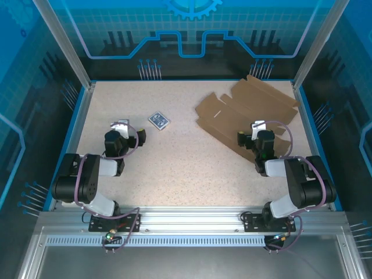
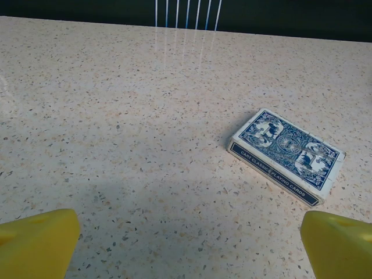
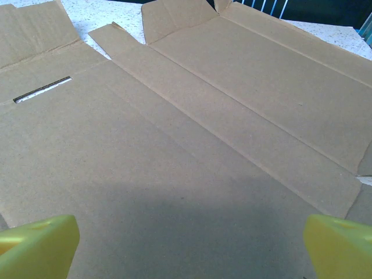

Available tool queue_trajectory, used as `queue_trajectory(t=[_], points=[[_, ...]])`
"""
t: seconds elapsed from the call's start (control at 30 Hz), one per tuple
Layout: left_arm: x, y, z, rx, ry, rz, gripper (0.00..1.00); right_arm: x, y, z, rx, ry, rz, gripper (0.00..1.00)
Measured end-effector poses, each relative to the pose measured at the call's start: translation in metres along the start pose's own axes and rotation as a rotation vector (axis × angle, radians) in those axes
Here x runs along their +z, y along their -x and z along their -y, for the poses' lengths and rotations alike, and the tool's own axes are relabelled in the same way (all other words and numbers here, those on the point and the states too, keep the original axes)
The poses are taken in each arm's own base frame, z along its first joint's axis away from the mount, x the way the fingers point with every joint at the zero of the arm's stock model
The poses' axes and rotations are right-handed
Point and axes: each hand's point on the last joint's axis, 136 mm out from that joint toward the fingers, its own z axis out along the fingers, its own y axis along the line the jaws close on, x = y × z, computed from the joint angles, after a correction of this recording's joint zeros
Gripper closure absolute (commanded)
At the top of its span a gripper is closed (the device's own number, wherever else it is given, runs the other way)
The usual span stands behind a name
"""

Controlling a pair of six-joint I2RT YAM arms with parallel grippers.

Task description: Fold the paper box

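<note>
"Since the paper box is a flat, unfolded sheet at the far right of the tabletop, why does the right arm sit right at its near edge?"

"My guess is that it's the starting point. The wrist view looks diagonally across the creases, with cardboard under both yellow fingertips. The right jaws are spread wide and have nothing between them. They seem placed to slide under a panel or take an edge."

"Are they touching the sheet?"

"No. They are over its near part, low and close."

"And the left arm?"

"It's well apart from the cardboard, on the left side. Its jaws are also fully released and hold nothing. They face bare tabletop, with the blue-and-white card pack a little ahead and to the right."

"Is the pack part of the job?"

"Probably not. It lies between the left arm and the sheet but touches neither."

"Why is the sheet skewed?"

"It lies at an angle with one corner toward the back wall. The slotted panel is toward the middle of the tabletop and the long panels run off to the right. A small far flap seems to tilt up. Otherwise nothing is folded yet, so I'd say the whole task is ahead. The left arm will likely need to cross over to hold one side down."
</note>
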Motion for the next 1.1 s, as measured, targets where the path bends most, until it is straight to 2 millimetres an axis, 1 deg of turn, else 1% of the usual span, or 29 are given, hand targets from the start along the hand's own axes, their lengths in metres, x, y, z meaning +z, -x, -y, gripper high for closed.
queue_trajectory(t=[0.93,1.0,1.03,1.1], points=[[-0.001,0.000,0.000,-0.001,0.003,-0.003,0.01,0.000,0.000,0.000,0.000,-0.001,-0.003,0.00],[-0.005,0.003,-0.002,-0.003,0.016,-0.006,0.01,-0.002,0.002,0.002,0.000,-0.007,-0.005,0.00],[-0.009,0.008,-0.003,-0.006,0.025,-0.002,0.01,-0.004,0.006,0.004,0.004,-0.018,-0.004,0.00],[-0.019,0.024,-0.004,-0.018,0.042,0.025,0.01,-0.011,0.017,0.011,0.025,-0.049,0.004,0.00]])
